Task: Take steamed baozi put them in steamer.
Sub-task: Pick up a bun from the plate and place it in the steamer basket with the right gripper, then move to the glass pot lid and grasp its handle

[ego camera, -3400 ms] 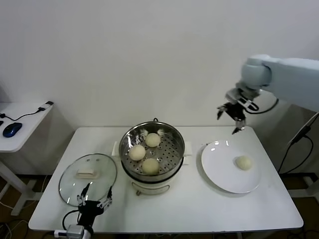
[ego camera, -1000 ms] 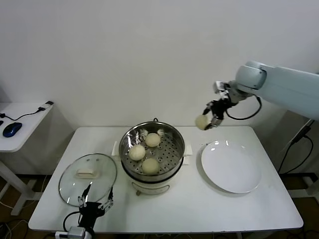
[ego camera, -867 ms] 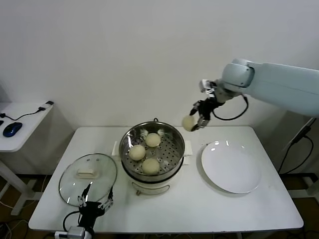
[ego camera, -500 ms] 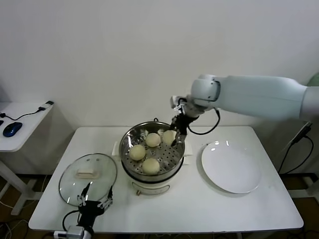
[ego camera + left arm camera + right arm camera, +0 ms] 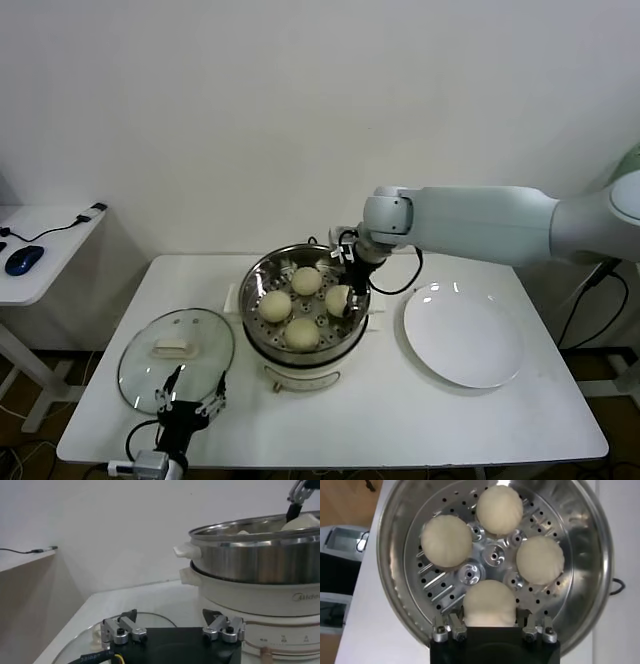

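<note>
The steamer (image 5: 258,275) stands mid-table, a shiny steel pot on a white base. Three baozi (image 5: 306,281) (image 5: 275,306) (image 5: 301,333) lie on its perforated tray. My right gripper (image 5: 345,290) reaches into the pot from the right and is shut on a fourth baozi (image 5: 338,298), low over the tray's right side. In the right wrist view this baozi (image 5: 489,602) sits between the fingers of that gripper (image 5: 490,616), with the other three (image 5: 500,509) (image 5: 446,541) (image 5: 540,560) beyond. My left gripper (image 5: 190,405) is parked open at the table's front left.
A white plate (image 5: 463,335) lies bare to the right of the steamer. A glass lid (image 5: 176,357) with a white handle lies to its left, just beyond my left gripper (image 5: 170,616). A side table with a blue mouse (image 5: 22,260) stands far left.
My right gripper took the last baozi off the plate, carried it left over the steamer and lowered it to the tray's right side. The left arm has not moved.
</note>
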`<state>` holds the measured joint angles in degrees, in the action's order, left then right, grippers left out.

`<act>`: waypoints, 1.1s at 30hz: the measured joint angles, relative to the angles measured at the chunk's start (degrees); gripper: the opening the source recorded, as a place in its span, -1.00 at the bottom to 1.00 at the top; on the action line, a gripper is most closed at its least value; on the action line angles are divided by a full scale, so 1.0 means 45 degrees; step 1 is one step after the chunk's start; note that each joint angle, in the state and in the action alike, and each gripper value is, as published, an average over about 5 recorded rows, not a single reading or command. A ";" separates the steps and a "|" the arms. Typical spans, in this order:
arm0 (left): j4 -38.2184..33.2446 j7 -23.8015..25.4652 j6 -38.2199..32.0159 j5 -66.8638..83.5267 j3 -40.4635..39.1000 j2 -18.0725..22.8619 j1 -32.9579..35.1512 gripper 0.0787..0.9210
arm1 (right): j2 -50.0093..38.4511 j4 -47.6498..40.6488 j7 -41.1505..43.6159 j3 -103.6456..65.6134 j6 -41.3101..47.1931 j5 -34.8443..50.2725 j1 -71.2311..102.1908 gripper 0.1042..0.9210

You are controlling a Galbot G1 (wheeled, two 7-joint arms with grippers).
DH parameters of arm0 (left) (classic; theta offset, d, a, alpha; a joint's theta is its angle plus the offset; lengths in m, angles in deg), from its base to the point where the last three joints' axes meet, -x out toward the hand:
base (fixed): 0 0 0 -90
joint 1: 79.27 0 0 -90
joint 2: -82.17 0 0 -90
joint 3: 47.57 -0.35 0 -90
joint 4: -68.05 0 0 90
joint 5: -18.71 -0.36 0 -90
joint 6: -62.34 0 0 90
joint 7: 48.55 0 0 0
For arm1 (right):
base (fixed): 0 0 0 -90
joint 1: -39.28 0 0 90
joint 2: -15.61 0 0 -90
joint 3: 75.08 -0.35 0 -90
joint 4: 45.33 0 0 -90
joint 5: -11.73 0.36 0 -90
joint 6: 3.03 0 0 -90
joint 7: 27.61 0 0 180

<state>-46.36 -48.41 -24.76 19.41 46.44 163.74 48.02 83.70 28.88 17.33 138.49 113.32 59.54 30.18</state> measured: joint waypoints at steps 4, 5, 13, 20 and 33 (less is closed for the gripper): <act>0.0009 -0.0002 0.0002 0.0032 0.0019 -0.0013 -0.0009 0.77 | 0.0195 -0.0246 -0.0123 -0.0114 0.0031 -0.0090 0.0309 0.43; 0.0013 -0.0004 0.0002 0.0040 0.0027 -0.0016 -0.0009 0.77 | 0.0234 -0.0297 -0.0142 -0.0145 0.0025 -0.0104 0.0365 0.45; -0.0030 -0.0007 0.0002 0.0059 0.0046 -0.0023 0.0022 0.77 | 0.0312 -0.0460 0.0038 -0.0166 -0.0439 -0.0120 0.0388 0.75; -0.0165 0.0006 0.0004 0.0061 0.0049 -0.0045 0.0141 0.77 | 0.0027 -0.0444 0.0731 -0.0217 -0.1216 0.0307 -0.0262 0.76; -0.0321 -0.0009 0.0172 0.0139 0.0066 -0.0150 0.0180 0.77 | -0.1637 -0.0613 -0.2501 -0.4630 -0.1664 0.1980 0.0434 0.76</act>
<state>-47.80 -48.44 -23.99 20.04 46.74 163.07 48.83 76.33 26.12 6.08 117.65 105.83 68.45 32.13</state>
